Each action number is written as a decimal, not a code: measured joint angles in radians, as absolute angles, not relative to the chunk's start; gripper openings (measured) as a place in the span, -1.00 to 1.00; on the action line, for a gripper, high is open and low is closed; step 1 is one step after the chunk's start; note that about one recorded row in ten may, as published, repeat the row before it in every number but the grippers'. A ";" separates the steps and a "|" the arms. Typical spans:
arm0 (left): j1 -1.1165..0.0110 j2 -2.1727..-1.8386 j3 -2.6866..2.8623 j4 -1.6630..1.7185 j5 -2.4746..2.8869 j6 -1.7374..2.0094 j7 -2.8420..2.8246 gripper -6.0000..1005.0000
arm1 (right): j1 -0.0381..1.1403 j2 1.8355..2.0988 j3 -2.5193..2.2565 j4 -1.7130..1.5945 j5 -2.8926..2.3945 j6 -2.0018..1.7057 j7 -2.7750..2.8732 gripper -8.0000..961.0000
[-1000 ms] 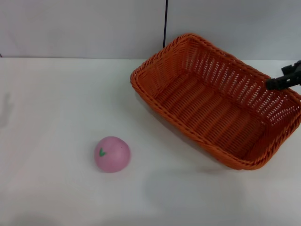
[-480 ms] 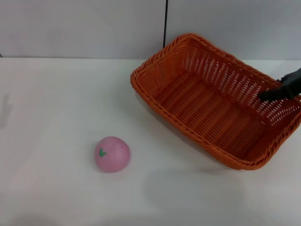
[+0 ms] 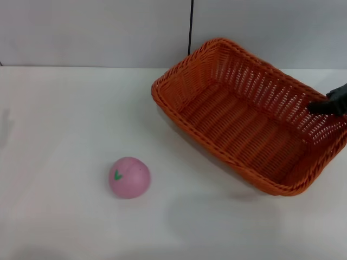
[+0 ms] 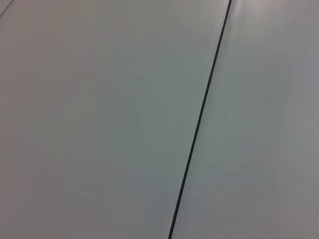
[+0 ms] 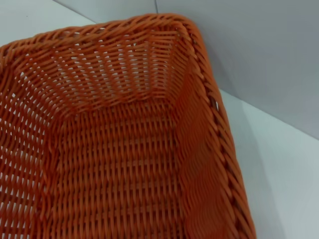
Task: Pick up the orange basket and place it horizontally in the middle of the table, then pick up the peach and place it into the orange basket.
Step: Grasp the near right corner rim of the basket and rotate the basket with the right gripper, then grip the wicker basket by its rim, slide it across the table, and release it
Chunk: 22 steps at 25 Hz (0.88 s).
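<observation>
The orange basket (image 3: 244, 116) lies at a slant on the right back part of the table (image 3: 65, 119), its open side up and nothing inside. Its woven floor and braided rim fill the right wrist view, basket (image 5: 114, 149). The pink peach (image 3: 129, 177) rests on the table in front of the basket's left end, well apart from it. My right gripper (image 3: 328, 105) shows as a dark tip at the picture's right edge, at the basket's far right wall, just inside the rim. My left gripper is out of view.
A grey wall with a dark vertical seam (image 3: 190, 27) stands behind the table. The left wrist view shows only that wall and seam (image 4: 199, 119). White tabletop stretches to the left of the basket and around the peach.
My right gripper has come down from above the basket's right rim to the inner side of that wall. The basket has shifted very slightly. The peach has stayed put.
</observation>
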<state>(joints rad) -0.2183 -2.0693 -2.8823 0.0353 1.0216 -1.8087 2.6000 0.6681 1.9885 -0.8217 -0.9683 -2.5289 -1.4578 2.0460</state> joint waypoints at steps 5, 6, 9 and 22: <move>-0.217 -2.069 -2.882 0.035 1.022 -1.805 2.600 0.65 | 0.654 1.987 -0.795 -0.971 -2.507 -1.458 2.027 -0.52; -0.216 -2.069 -2.882 0.035 1.022 -1.804 2.600 0.65 | 0.648 1.986 -0.787 -0.975 -2.490 -1.460 2.021 -0.55; -0.216 -2.069 -2.882 0.035 1.022 -1.802 2.600 0.65 | 0.599 1.978 -0.751 -1.014 -2.349 -1.482 1.977 -0.64; -0.217 -2.069 -2.882 0.035 1.022 -1.801 2.600 0.65 | 0.530 1.929 -0.581 -1.122 -1.955 -1.843 1.839 -0.65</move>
<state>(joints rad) -0.2174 -2.0693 -2.8823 0.0353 1.0216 -1.8008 2.6001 0.5304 1.9285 -0.5812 -1.1216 -1.9545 -1.8428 1.8392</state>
